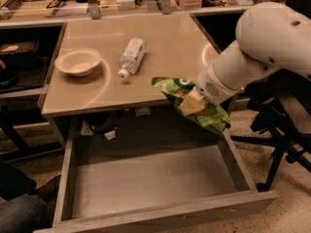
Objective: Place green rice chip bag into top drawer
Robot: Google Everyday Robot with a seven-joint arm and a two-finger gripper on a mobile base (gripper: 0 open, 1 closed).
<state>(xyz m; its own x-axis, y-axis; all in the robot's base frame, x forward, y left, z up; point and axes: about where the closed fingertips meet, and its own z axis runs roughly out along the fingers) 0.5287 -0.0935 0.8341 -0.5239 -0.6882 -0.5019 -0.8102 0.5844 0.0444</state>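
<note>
The green rice chip bag [206,115] is crinkled bright green and hangs in the air at the front right edge of the beige tabletop [146,47], over the back right of the drawer. My gripper [193,102] is shut on the bag's middle, at the end of my white arm [257,47] coming in from the right. The top drawer [150,183] is pulled fully out below the tabletop, grey wood-grain with low sides, and nothing lies in it.
A clear plastic water bottle [131,56] lies on the tabletop's middle. A cream bowl [77,61] stands at its left. A black chair base [277,130] stands right of the drawer. Shelves with clutter line the back. A person's leg [19,208] shows at bottom left.
</note>
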